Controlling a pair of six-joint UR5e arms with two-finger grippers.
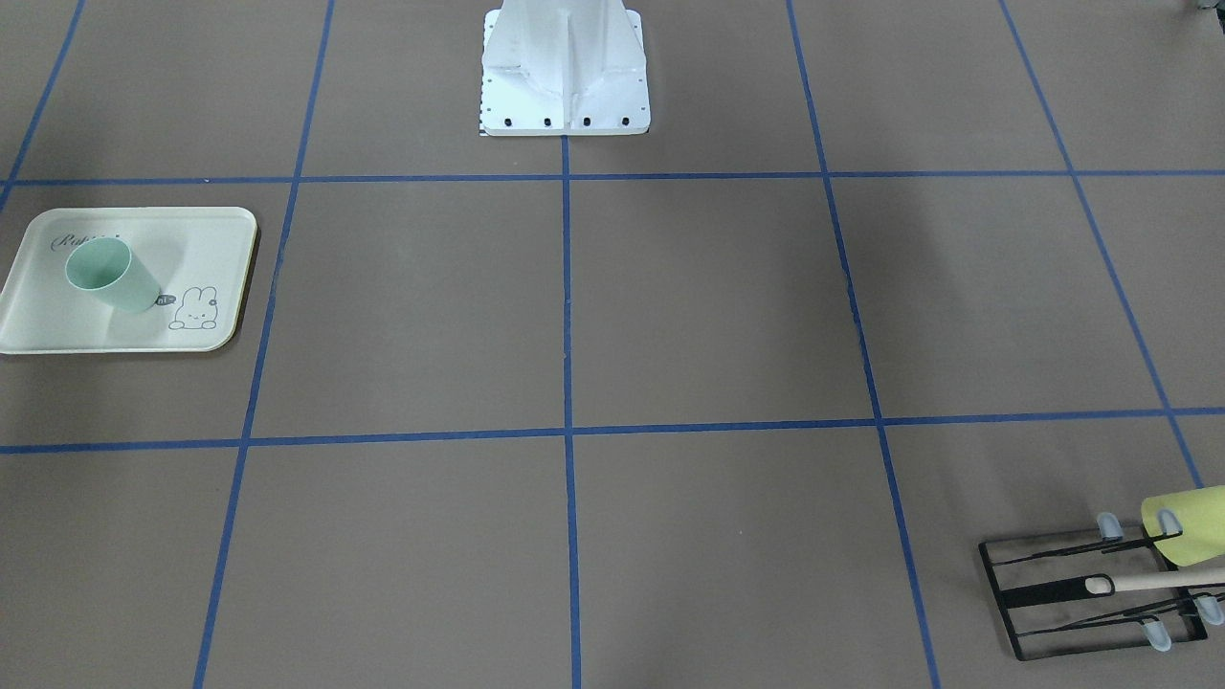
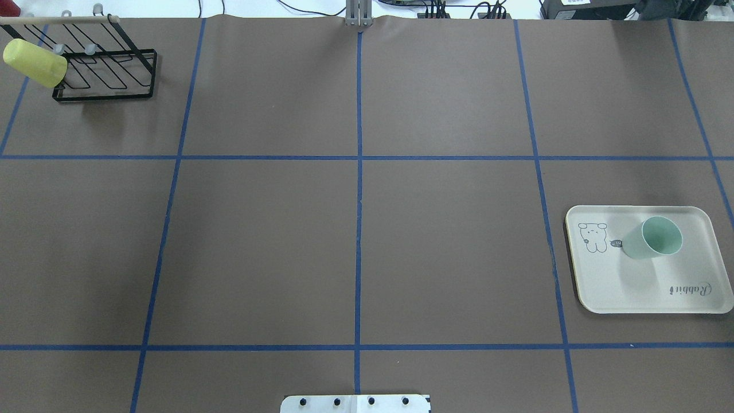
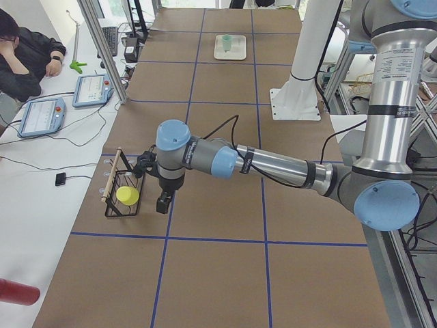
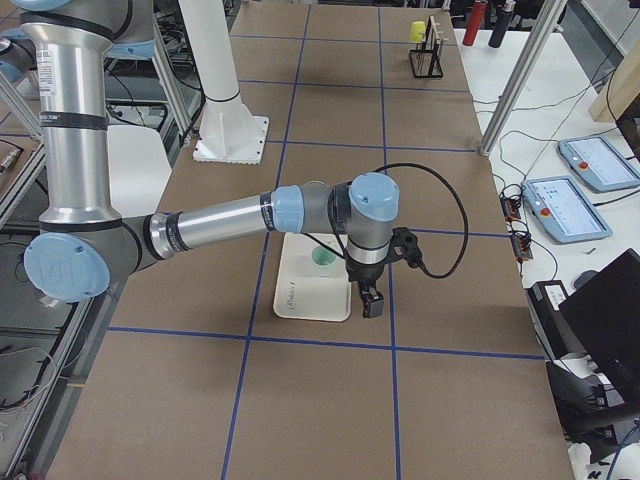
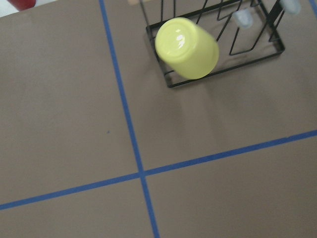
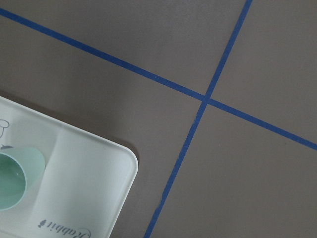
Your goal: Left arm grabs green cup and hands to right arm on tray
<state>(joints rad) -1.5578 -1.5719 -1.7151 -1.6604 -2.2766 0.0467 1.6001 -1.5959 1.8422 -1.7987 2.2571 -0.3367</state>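
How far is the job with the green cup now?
Looks done: the green cup stands upright on the tray, nothing gripping it. In hand: nothing; the right end effector hangs near the tray, the left end effector by the black rack. Left: nothing visible.

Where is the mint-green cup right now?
In the overhead view, the pale mint-green plastic cup stands upright on the cream rectangular plastic tray at the view's right side, beside the rabbit drawing.

The only lettering I can read is the grey script "Rabbit" on the cream rectangular plastic tray point(image 2: 631, 287), in the corner diagonally across from its small rabbit drawing point(image 2: 592, 237).
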